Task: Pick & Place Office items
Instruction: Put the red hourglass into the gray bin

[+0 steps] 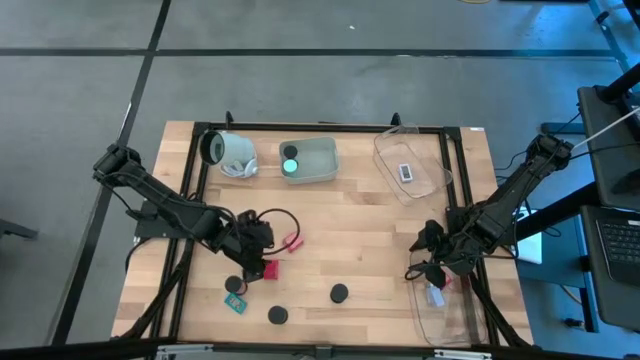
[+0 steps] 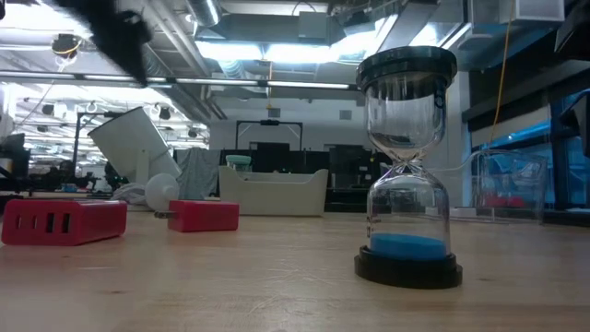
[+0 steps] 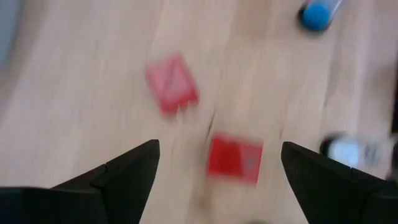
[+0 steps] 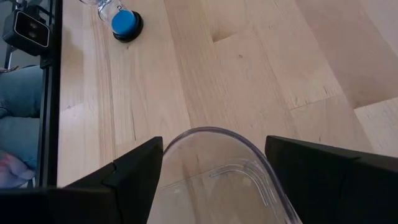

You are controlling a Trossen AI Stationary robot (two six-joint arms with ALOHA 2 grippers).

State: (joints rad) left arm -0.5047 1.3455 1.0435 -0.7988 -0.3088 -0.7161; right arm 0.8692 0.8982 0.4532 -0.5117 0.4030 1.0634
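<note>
Two red blocks (image 1: 293,241) (image 1: 270,268) lie flat on the wooden table at centre left. My left gripper (image 1: 258,250) hangs open well above them. In the left wrist view its fingers (image 3: 127,171) stand wide on either side of the nearer red block (image 3: 234,159), clear of it. Black-capped hourglasses (image 1: 340,293) (image 1: 277,315) stand near the front edge, and a teal rectangle (image 1: 236,303) lies beside them. My right gripper (image 1: 432,262) is open over the rim (image 4: 217,134) of the clear tray (image 1: 445,310) at the near right, holding nothing.
A white cup-like cylinder (image 1: 228,150) lies at the far left. Next to it is a grey tray (image 1: 318,172) holding a green round item (image 1: 290,165). A second clear tray (image 1: 425,150) at the far right holds a pale rectangle (image 1: 405,172). Bare wood lies mid-table.
</note>
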